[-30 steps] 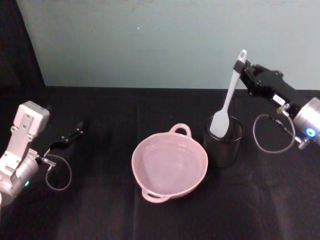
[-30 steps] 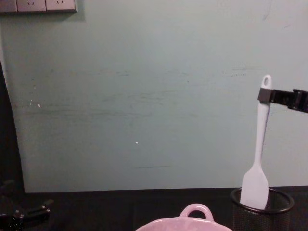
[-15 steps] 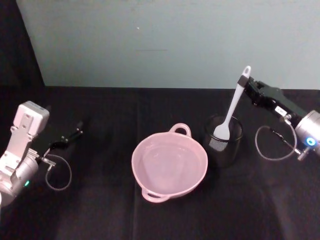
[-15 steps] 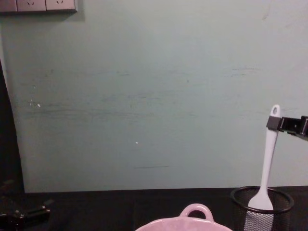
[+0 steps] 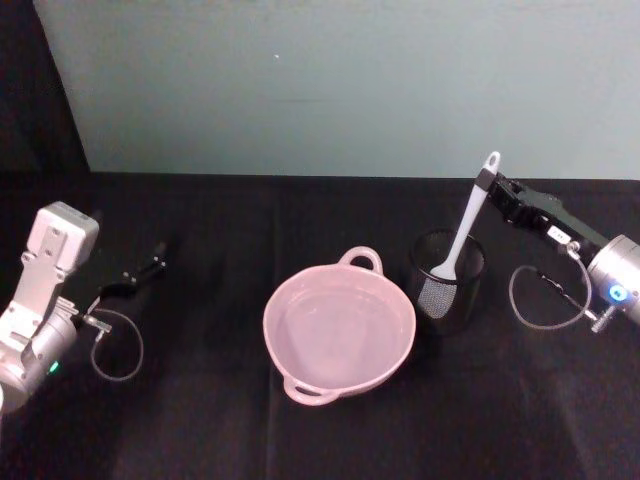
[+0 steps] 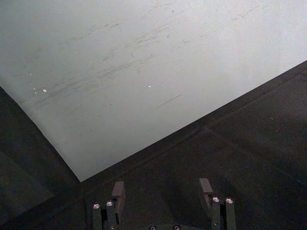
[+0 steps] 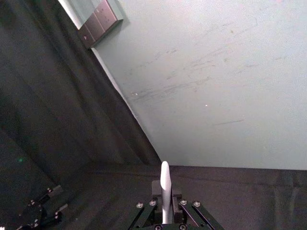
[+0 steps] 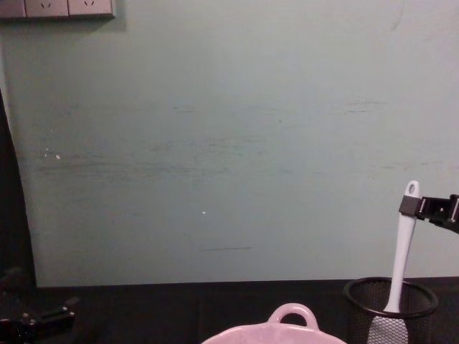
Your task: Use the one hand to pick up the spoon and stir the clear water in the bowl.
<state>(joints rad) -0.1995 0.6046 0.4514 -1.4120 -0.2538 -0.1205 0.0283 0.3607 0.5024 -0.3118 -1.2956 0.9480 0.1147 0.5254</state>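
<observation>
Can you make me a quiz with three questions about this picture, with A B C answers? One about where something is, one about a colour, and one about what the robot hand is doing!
1. Where is the blade of the spoon?
A. In the pink bowl
B. In the black mesh cup
C. Flat on the table

2. What colour is the bowl?
A. Pale pink
B. Green
C. Black

3. What is the right gripper doing?
A. Resting open on the table
B. Clamped on the bowl's rim
C. Gripping the top of the spoon's handle

Answers:
1. B: the blade sits down inside the black mesh cup, beside the bowl.
2. A: the bowl is glossy pale pink on the black cloth.
3. C: the fingers pinch the handle just under its end hole, while the left gripper lies far off to the side.
</observation>
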